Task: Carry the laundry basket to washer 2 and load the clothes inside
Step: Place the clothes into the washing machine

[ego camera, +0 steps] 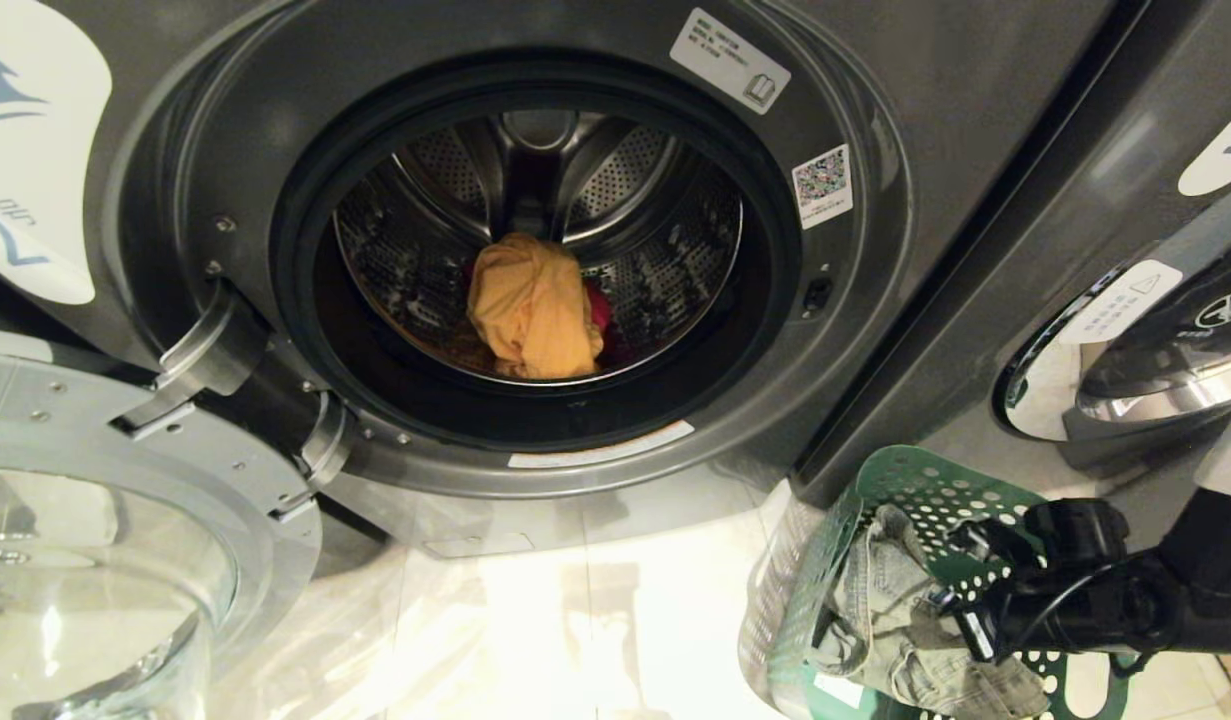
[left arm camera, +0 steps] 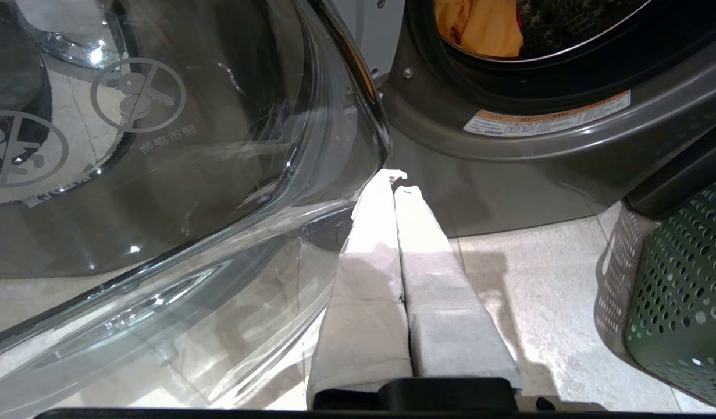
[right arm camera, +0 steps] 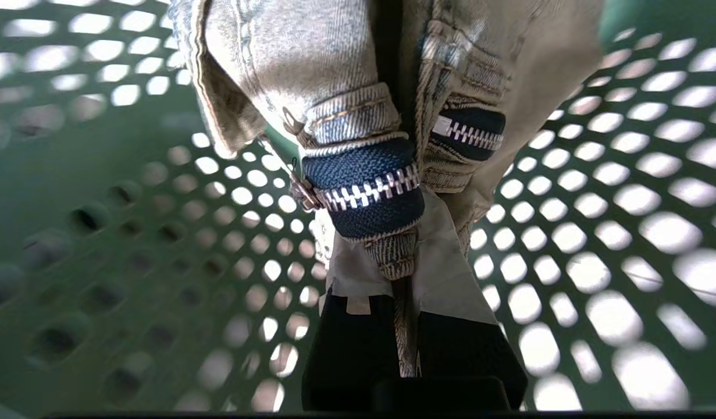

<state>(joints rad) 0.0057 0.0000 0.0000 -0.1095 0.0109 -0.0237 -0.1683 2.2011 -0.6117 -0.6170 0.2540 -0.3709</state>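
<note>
- Before the robot, head view: washer (ego camera: 875,120) stands with its door (ego camera: 125,500) swung wide to the left. A yellow-orange garment (ego camera: 533,308) lies in the drum (ego camera: 665,260), with a sliver of pink garment (ego camera: 599,305) behind it.
- Low right in the same view, the basket (ego camera: 915,490) sits on the floor just beside the washer's front corner. A pale denim garment (ego camera: 890,610) lies inside it. The right gripper (ego camera: 960,600) is at this garment, inside the basket.
- Left wrist view: left gripper (left arm camera: 399,181) is held beside the open door's glass, fingers pressed together and holding nothing. Drum mouth and basket wall (left arm camera: 683,291) both show; this arm looks idle.
- Right wrist view: right gripper (right arm camera: 409,273) has its jaws pinched narrow on the denim garment (right arm camera: 346,87), at a zippered part, with zipper (right arm camera: 372,192) on either side. Perforated basket wall (right arm camera: 131,233) surrounds it.
- Handling judgement: denim is soft but heavier and stiffer than the thin garments already loaded; it will hang long and may snag on the rim or drum lip. A hold at the thick waistband seam should resist slipping; the metal zipper teeth would be a poorer purchase.
- Progress judgement: two garments loaded, this one yet to be lifted across.
</note>
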